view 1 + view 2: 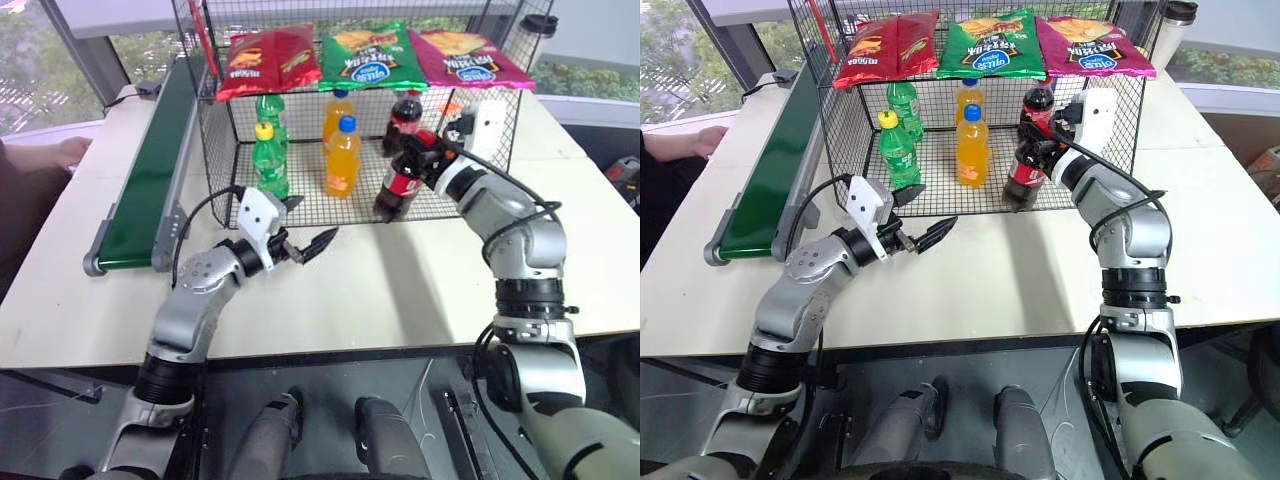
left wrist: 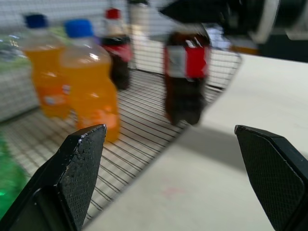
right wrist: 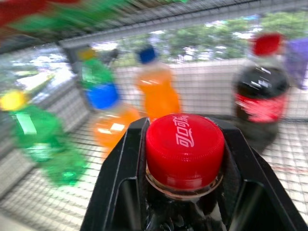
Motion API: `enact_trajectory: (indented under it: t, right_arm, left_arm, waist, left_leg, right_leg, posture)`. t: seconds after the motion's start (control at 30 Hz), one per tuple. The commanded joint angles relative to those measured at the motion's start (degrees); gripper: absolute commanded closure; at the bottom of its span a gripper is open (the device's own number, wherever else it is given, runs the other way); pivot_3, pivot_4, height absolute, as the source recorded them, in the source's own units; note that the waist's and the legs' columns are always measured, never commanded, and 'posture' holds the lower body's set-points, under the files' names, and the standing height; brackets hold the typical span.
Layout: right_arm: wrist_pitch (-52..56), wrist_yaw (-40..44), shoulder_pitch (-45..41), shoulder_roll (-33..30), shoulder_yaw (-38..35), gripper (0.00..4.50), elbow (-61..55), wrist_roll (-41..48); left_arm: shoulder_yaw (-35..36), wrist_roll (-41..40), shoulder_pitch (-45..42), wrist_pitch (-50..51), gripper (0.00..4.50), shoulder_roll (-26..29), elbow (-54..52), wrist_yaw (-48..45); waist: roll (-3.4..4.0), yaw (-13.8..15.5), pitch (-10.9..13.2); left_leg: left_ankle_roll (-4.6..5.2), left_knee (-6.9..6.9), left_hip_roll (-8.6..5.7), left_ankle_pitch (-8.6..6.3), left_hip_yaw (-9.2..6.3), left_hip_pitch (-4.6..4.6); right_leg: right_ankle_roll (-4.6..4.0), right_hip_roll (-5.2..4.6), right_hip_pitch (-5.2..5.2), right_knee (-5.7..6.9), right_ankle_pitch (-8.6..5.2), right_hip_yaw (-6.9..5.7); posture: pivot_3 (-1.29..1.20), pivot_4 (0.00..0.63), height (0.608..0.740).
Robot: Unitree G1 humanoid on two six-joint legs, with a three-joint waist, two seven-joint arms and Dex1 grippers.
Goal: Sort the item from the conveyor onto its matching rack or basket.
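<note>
The item, a small cola bottle (image 1: pixel 397 185) with dark drink and a red label, leans slightly at the front edge of the rack's mesh floor. My right gripper (image 1: pixel 418 150) is shut on its neck, and the red cap (image 3: pixel 185 149) sits between the black fingers. The black wire-mesh rack (image 1: pixel 215 130) stands at the back of the table. My left gripper (image 1: pixel 308 228) hangs open over the table in front of the rack, left of the bottle, holding nothing. The dark-green conveyor (image 1: pixel 150 180) runs along the far left with nothing on it.
Inside the rack stand another cola bottle (image 1: pixel 405 118), two orange-drink bottles (image 1: pixel 342 155) and two green bottles (image 1: pixel 268 160). Chip bags (image 1: pixel 370 55) lie on its flat top. A person's hand (image 1: pixel 70 152) rests at the table's left edge.
</note>
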Motion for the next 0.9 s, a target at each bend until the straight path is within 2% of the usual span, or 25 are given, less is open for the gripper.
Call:
enact_trajectory:
  t: [0.03, 0.33, 0.53, 0.9]
  right_arm:
    - [-7.7, 0.7, -5.5, 0.0, -1.0, 3.32, 3.8, -2.8]
    - [-22.6, 2.8, -13.0, -1.8, -2.1, 3.32, 25.5, -8.3]
    - [-29.5, 3.4, -17.1, -1.8, -2.0, 3.32, 35.8, -10.3]
    - [-36.7, 5.5, -20.8, -1.3, -1.3, 3.32, 44.7, -13.7]
  left_arm:
    - [0.8, 1.9, 0.0, -2.1, 0.05, -1.1, -0.3, 3.3]
    - [-0.8, 2.4, 2.5, -0.5, 0.05, -2.6, -1.6, 5.4]
    - [-1.3, 2.1, 3.2, 0.7, 0.05, -2.2, -2.3, 5.1]
    - [-1.6, 2.7, 4.0, 1.5, 0.05, -1.0, -3.0, 4.4]
  waist:
    - [0.00, -0.1, 0.0]
    - [0.01, -0.1, 0.0]
    - [0.02, -0.2, 0.0]
    - [0.03, -0.3, 0.0]
  left_leg:
    - [0.00, -0.01, 0.00, 0.00, 0.01, 0.00]
    - [0.00, 0.00, 0.01, 0.01, 0.03, 0.03]
    - [-0.01, 0.00, 0.00, 0.02, 0.03, 0.04]
    - [-0.02, -0.01, 0.01, 0.02, 0.02, 0.05]
  right_leg:
    - [0.02, 0.01, 0.00, 0.01, 0.01, 0.01]
    - [0.02, 0.04, 0.00, 0.05, 0.01, 0.02]
    - [0.02, 0.05, 0.00, 0.07, 0.02, 0.04]
    - [0.01, 0.08, 0.00, 0.09, 0.01, 0.06]
  posture:
    - [0.00, 0.150, 0.738]
    - [0.00, 0.150, 0.738]
    - [0.00, 0.150, 0.738]
    - [0.00, 0.150, 0.738]
